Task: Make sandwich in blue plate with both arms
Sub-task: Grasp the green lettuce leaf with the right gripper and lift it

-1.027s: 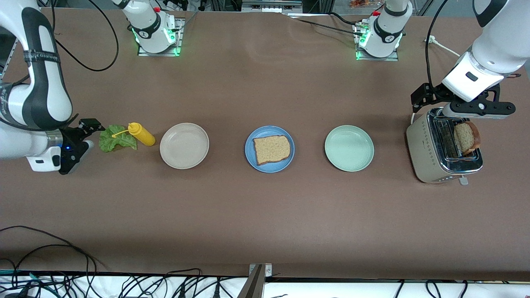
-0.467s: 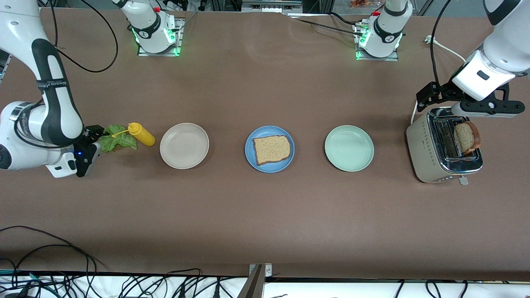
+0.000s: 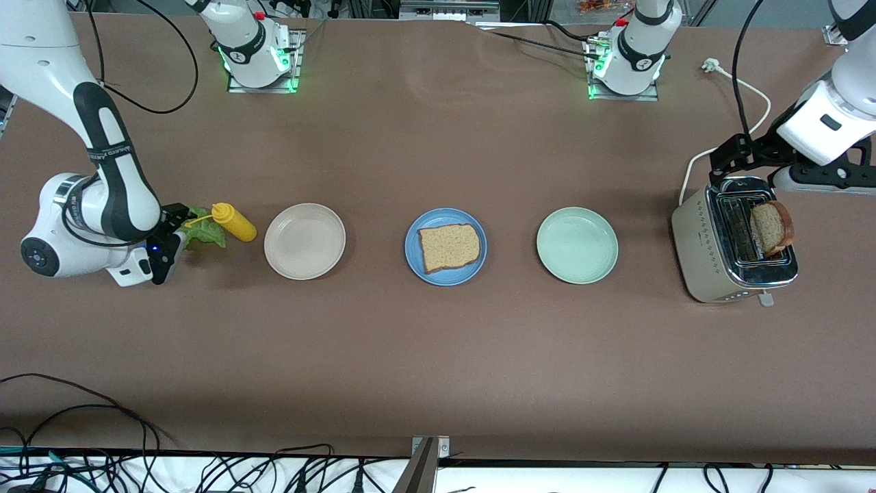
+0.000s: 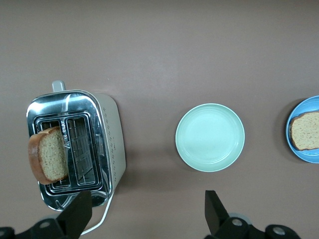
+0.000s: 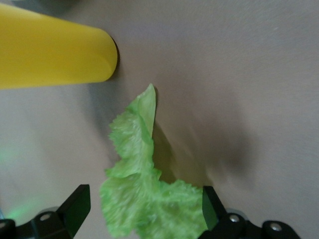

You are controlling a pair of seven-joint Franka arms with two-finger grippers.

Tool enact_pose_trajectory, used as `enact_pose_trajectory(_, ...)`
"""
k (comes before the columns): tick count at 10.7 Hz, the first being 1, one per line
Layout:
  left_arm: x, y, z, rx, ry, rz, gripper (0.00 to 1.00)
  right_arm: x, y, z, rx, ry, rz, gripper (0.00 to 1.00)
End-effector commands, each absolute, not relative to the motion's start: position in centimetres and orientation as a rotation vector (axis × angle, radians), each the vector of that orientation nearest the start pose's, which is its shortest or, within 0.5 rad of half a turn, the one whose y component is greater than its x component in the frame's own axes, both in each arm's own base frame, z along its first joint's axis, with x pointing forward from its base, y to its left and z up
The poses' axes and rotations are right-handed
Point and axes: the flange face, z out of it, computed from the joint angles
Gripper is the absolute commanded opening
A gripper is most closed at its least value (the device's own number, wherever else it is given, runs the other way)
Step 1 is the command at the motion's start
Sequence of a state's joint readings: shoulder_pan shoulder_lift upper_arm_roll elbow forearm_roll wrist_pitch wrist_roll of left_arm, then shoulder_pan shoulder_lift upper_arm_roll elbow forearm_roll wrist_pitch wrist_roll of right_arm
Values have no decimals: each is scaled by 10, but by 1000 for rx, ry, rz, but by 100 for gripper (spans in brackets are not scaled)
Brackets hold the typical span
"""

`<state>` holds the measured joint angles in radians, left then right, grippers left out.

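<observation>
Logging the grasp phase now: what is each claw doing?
Left claw: open, empty, over the toaster.
Right claw: open, straddling the lettuce leaf.

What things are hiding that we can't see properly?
- Lettuce leaf: front view, partly hidden by the right gripper; right wrist view, cut off by the edge.
- Mustard bottle: right wrist view, only its base shows.
- Blue plate: left wrist view, cut off by the edge.
- Toaster: inside its slots, too dark.

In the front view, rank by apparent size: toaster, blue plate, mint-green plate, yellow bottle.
1. Toaster, largest.
2. Blue plate and mint-green plate: they look alike, so no ranking between them.
3. Yellow bottle, smallest.
</observation>
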<state>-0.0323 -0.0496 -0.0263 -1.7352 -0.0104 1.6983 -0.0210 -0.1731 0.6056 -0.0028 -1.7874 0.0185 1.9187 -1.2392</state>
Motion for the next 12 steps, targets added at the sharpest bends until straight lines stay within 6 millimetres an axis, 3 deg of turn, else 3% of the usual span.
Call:
enact_pose_trajectory(1,543,-26,608,-3188,80,-38,100,583,-108,163,-2395,-1403,459,89)
enact_pose_trajectory(2,546,-23,612,-3190,71,-55,100,586,-106,165,-2400,-1410,450,81)
enact_pose_trajectory(6,560,-17,631,-3203,47,-91,100,587,-106,165,-2400,-1413,446,77)
enact_pose_trajectory(7,562,-15,636,-3200,43,-91,100,587,-105,165,-2399,-1411,447,68)
enact_pose_trajectory(10,566,-5,640,-3198,70,-66,100,584,-105,159,-2384,-1402,466,16)
enact_pose_trajectory(12,565,-4,641,-3197,93,-69,100,588,-108,169,-2370,-1388,484,2)
